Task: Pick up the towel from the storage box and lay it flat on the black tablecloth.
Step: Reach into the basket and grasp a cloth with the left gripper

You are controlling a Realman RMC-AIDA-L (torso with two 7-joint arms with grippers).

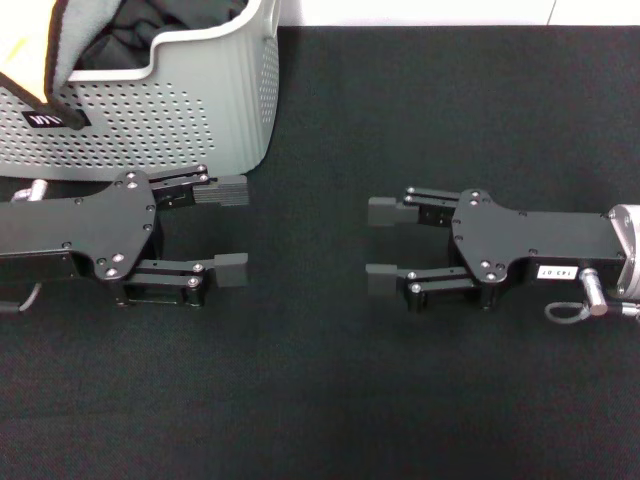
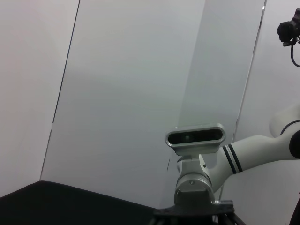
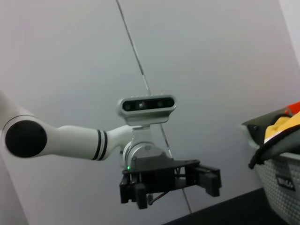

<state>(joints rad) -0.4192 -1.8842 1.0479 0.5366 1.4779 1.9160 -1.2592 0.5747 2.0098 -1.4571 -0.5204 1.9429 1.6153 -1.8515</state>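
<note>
The storage box (image 1: 180, 110) stands at the back left on the black tablecloth (image 1: 420, 100). The towel (image 1: 88, 28) lies in it and hangs over the rim, with yellow reverse and black edge showing. My left gripper (image 1: 240, 230) is open and empty just in front of the box, well above the tablecloth. My right gripper (image 1: 375, 246) is open and empty, facing the left one across a gap. The right wrist view shows the left gripper (image 3: 187, 180) farther off, the box (image 3: 281, 187) and the towel (image 3: 281, 129) on its rim.
A dark cloth (image 1: 175, 20) lies inside the box behind the towel. The tablecloth spreads wide to the right and front. The left wrist view shows the right arm's wrist camera (image 2: 195, 137) and a white wall.
</note>
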